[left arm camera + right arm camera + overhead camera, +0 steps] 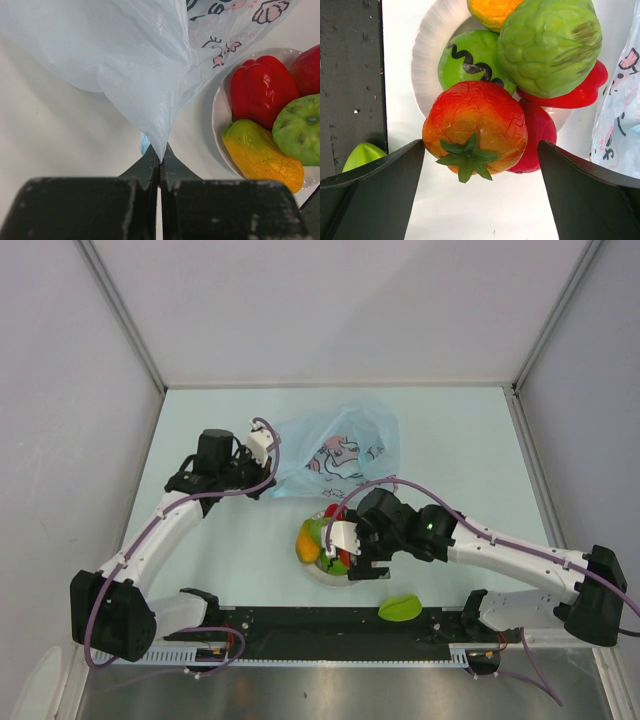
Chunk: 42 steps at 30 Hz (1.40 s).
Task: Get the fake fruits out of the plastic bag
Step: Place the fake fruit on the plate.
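Observation:
The light-blue plastic bag [340, 448] with its printed picture lies at the back middle of the table. My left gripper [268, 448] is shut on the bag's left edge; in the left wrist view the film [145, 75] is pinched between the closed fingertips [160, 161]. My right gripper [336, 544] is open over a white plate [322, 578] of fake fruits. In the right wrist view an orange-red tomato [475, 125] sits between the spread jaws [481, 145], untouched, in front of a green knobbly fruit [550, 45], a green fruit [462, 62] and a red pepper [582, 90].
A lime-green fruit [400, 608] lies on the black strip at the near edge, also seen in the right wrist view [362, 155]. The left wrist view shows the plate [218, 112] with a red pepper [260, 90], a yellow-orange fruit [262, 155] and the green fruit [300, 127]. Grey walls enclose the table.

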{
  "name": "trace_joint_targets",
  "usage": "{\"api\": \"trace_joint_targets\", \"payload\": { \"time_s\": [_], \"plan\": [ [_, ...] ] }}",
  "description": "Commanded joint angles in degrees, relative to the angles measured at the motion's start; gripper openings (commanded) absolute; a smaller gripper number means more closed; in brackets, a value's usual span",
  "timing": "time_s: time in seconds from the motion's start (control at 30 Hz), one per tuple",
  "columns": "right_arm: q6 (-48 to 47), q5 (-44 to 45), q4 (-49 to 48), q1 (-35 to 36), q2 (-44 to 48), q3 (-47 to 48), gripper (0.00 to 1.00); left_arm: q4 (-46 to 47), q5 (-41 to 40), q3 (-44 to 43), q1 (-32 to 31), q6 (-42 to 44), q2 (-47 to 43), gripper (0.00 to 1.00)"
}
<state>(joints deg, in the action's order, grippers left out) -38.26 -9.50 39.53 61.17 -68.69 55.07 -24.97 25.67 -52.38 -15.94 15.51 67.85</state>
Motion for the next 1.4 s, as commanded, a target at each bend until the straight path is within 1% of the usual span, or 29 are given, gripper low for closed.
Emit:
{"api": "trace_joint_targets", "payload": {
  "time_s": [0.0,0.13,0.33,0.5,0.77,0.97,1.13,1.2,1.37],
  "plan": [
    [-0.85,-1.05,0.90,0.18,0.66,-0.05,1.00,0.89,1.22,-0.44,0.39,0.49,-0.44,0.00],
    [-1.11,-2.89,3.88,0.27,1.01,-0.40,1.00,0.80,1.40,-0.70,0.39,0.57,-0.27,0.00],
    [-0.41,-3.16,1.53,0.97,1.45,-3.12,1.00,0.98,1.31,-0.36,0.39,0.49,-0.35,0.00],
    [-0.85,2.11,-4.27,1.76,0.40,-5.67,1.00,0.89,1.40,-0.18,0.39,0.58,-0.44,0.01],
    [-0.76,5.19,-5.69,2.46,1.80,-6.38,1.00,0.89,1.31,0.26,0.39,0.66,-0.79,0.00],
    [-0.06,4.05,-2.53,4.13,3.91,-6.20,1.00,1.07,1.40,0.26,0.39,0.58,-0.53,0.00],
    [0.38,3.26,-1.39,4.58,3.91,-4.71,1.00,0.89,1.66,0.26,0.39,0.58,-0.27,0.00],
    [0.55,3.26,0.54,4.40,5.05,-3.57,1.00,0.63,1.58,0.09,0.39,0.75,-0.27,0.00],
    [-1.99,-0.51,10.64,2.47,10.66,-3.56,1.00,-0.08,1.31,0.17,0.39,1.02,-0.44,0.00]
  ]
}}
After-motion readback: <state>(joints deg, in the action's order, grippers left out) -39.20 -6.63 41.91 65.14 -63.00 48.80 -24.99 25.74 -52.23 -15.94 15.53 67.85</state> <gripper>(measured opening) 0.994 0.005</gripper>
